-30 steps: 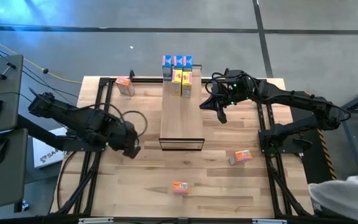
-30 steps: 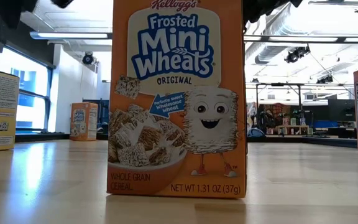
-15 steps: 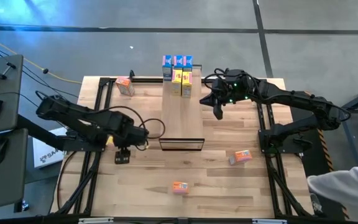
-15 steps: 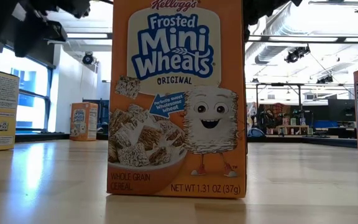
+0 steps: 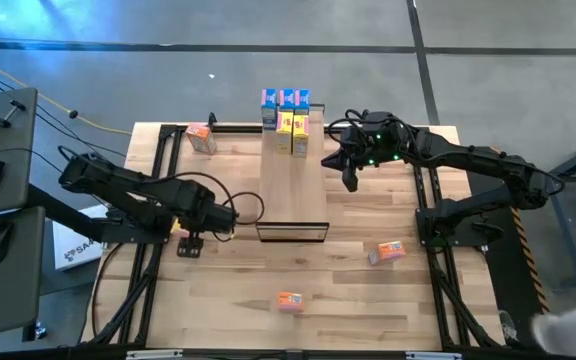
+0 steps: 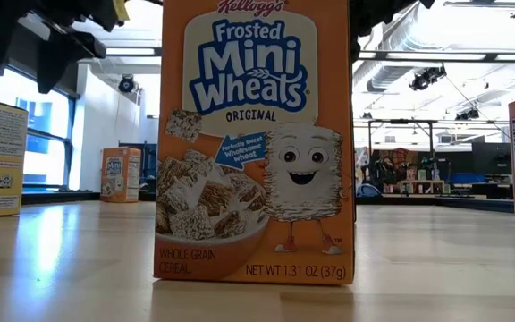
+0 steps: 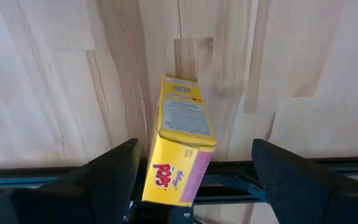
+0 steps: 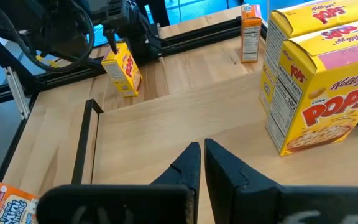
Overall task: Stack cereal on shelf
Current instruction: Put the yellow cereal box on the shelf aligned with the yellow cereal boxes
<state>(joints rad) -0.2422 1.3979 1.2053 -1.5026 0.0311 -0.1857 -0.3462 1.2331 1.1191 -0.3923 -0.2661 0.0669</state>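
Nine small cereal boxes show from above. Three blue boxes (image 5: 285,98) stand in a row at the far end of the shelf (image 5: 292,190), with two yellow Corn Pops boxes (image 5: 292,132) just in front of them. One orange box (image 5: 200,136) stands near the table's far left corner, one orange box (image 5: 387,252) lies right of the shelf, and one orange Mini-Wheats box (image 5: 289,300) stands near the front edge. The ninth, a yellow Pops box (image 7: 182,140), stands on the tabletop (image 5: 368,300) left of the shelf.

The left gripper (image 5: 190,246) hangs over that yellow box, its fingers (image 7: 107,171) spread wide on either side and clear of it. The right gripper (image 5: 349,182) hovers just right of the shelf's far half, fingers pressed together and holding nothing.

In the low view the nearest box reads "Kellogg's Frosted Mini Wheats Original", "Whole Grain Cereal", "Net Wt 1.31 oz (37g)". The right wrist view shows "Kellogg's Pops".
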